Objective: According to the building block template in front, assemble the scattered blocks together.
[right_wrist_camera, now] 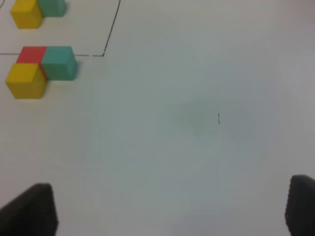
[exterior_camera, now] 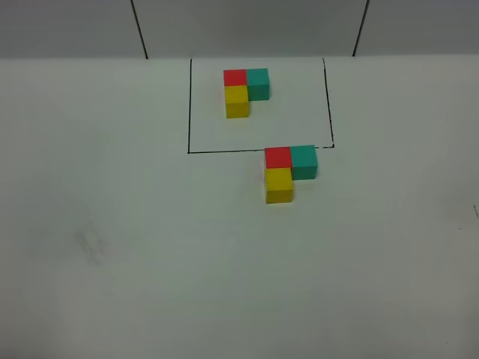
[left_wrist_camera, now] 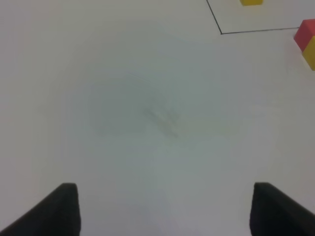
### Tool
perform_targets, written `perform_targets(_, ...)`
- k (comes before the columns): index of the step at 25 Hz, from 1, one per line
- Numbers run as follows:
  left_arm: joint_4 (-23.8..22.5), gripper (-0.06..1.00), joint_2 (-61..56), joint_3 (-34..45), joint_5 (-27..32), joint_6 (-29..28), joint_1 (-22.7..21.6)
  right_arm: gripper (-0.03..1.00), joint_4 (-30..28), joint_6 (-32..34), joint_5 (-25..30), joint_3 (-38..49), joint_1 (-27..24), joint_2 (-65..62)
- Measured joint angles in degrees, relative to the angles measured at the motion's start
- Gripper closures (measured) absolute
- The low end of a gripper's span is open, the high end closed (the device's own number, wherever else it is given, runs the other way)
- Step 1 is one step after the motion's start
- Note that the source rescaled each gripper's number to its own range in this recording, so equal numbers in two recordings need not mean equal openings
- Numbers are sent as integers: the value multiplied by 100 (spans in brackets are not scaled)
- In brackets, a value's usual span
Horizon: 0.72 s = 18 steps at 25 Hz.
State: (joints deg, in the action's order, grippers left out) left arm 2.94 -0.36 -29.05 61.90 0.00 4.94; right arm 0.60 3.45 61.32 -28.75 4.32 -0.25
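Plain cubes; no writing visible.

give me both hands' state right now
Left hand: open, holding nothing.
Right hand: open, holding nothing.

This looks like a robot test bench in a lab, not a home or shop. A plain white tabletop fills the high view, bare of household clutter. Toward twelve o'clock a black line is drawn on it, marking off a box-shaped area. Behind that stands a plain grey backdrop of panels with dark seams. The only props are small coloured cubes, near the centre.
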Motion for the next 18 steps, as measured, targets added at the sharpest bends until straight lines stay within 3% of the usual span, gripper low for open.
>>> perform_targets(18, 0, 37, 0, 0, 0, 0, 0, 12, -6, 61, -7, 0, -75, 0)
